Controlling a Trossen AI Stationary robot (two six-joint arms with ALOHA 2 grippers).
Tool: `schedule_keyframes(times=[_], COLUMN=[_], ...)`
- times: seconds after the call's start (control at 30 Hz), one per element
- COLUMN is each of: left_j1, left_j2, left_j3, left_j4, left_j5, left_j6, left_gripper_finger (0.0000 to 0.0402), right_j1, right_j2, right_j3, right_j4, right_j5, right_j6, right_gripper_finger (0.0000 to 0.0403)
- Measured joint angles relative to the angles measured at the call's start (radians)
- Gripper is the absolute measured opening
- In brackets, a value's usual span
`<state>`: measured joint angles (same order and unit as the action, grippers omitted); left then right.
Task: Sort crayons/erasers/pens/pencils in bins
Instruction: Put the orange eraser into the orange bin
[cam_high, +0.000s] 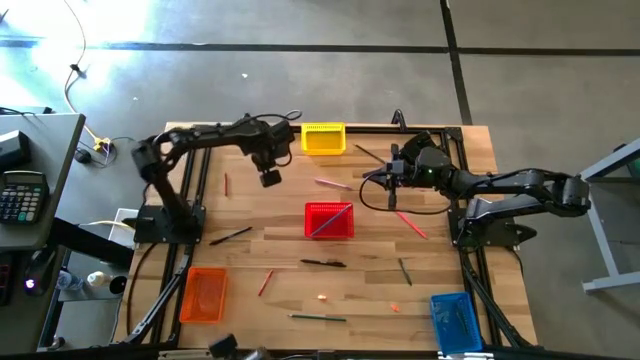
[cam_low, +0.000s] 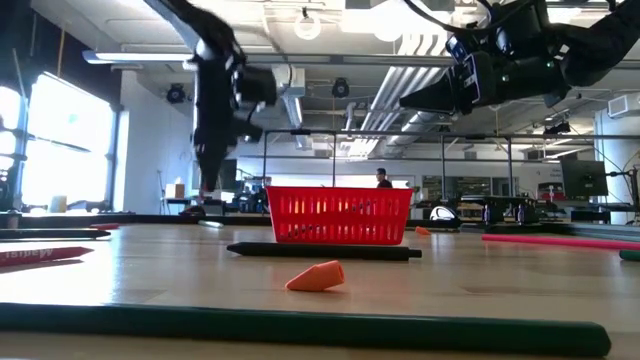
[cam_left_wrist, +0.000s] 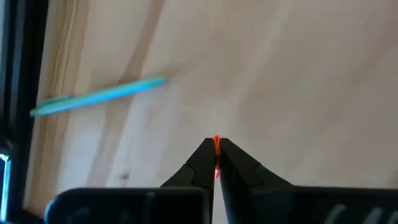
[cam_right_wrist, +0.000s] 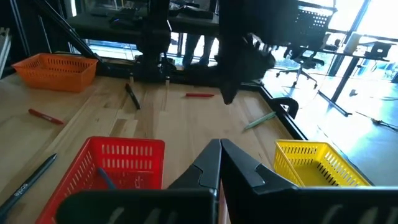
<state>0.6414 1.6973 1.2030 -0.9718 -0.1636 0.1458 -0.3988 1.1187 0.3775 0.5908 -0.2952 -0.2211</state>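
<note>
Slippage is the main risk: the left gripper (cam_left_wrist: 216, 163), raised beside the yellow bin (cam_high: 323, 138), is clamped on only a thin orange sliver, possibly an eraser, though little shows. Such a shallow pinch could be lost in transit. The right gripper (cam_right_wrist: 219, 163), pressed together and empty, is held above the table near the red bin (cam_high: 329, 220).

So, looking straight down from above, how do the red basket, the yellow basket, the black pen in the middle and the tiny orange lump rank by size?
1. Red basket and yellow basket: they look about alike, so no ranking between them.
2. Black pen: about as long as a basket, but far slimmer.
3. Orange lump: clearly the smallest.
</note>
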Motion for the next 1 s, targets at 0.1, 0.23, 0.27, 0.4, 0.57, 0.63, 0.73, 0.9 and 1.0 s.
schedule_keyframes(times=[0.1, 0.23, 0.27, 0.4, 0.57, 0.63, 0.73, 0.9, 1.0], left_j1=[-0.068, -0.167, -0.195, -0.309, -0.468, -0.539, -0.642, -0.82, -0.931], left_j2=[-0.074, -0.179, -0.205, -0.314, -0.425, -0.455, -0.485, -0.506, -0.51], left_j3=[-0.007, -0.065, -0.086, -0.179, -0.266, -0.279, -0.28, -0.28, -0.28], left_j4=[0.0, 0.007, 0.004, 0.019, 0.006, -0.015, -0.056, -0.102, -0.114], left_j5=[0.021, 0.026, 0.026, 0.026, 0.031, 0.049, 0.072, 0.154, 0.214], left_j6=[-0.073, -0.2, -0.235, -0.4, -0.63, -0.724, -0.856, -1.096, -1.229], left_gripper_finger=[0.0001, 0.0001, 0.0, 0.0, 0.0, 0.0, 0.0, 0.0, 0.0], right_j1=[0.0, 0.0, 0.0, 0.0, -0.001, -0.008, -0.026, -0.054, -0.061], right_j2=[0.0, 0.0, 0.0, 0.0, 0.0, 0.0, 0.0, 0.0, 0.0], right_j3=[0.0, 0.0, 0.0, 0.0, 0.0, 0.0, 0.0, 0.0, 0.0], right_j4=[-0.004, -0.003, -0.003, 0.019, 0.066, 0.084, 0.097, 0.095, 0.094], right_j5=[0.0, 0.0, 0.0, 0.0, 0.001, 0.0, 0.001, 0.001, 0.001], right_j6=[-0.009, -0.036, -0.046, -0.075, -0.102, -0.103, -0.102, -0.095, -0.094], right_gripper_finger=[0.0, 0.0, 0.0, 0.0, 0.0, 0.0, 0.0, 0.0, 0.0])
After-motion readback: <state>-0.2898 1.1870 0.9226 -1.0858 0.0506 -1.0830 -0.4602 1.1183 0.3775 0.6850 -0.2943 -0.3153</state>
